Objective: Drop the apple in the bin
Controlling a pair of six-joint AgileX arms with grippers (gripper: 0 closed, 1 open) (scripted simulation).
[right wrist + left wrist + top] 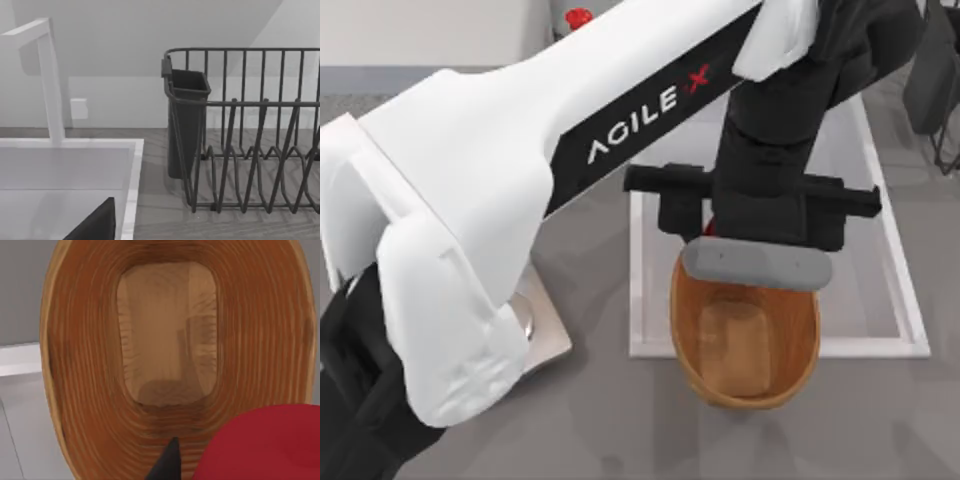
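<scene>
Right, your left arm reaches across the table from its left side, and the left gripper (757, 262) hangs directly over the far rim of the bin (692, 345). From above, the wrist body and a grey bar cover the fingers, so you see nothing of the jaws there; only a sliver of red peeks out beside the black housing. In the left wrist view you look straight down into the bin (80, 365): ribbed brown walls, lighter flat bottom. The apple (265, 445) sits at that camera's near edge, cut off by the frame, with one dark fingertip (167, 465) just beside it. It looks held up over the bin's inner wall, but contact between finger and fruit is out of frame, so I cannot tell whether the jaws are clamped on it or already let go.

The bin overlaps the front edge of the white sink (880, 345). A scale (545, 340) is mostly hidden under the left arm.

The right gripper (95, 225) shows as a dark corner over the sink's edge; its jaw state I cannot tell. Beyond it stand a faucet (50, 80) and a dish rack (245, 135).
</scene>
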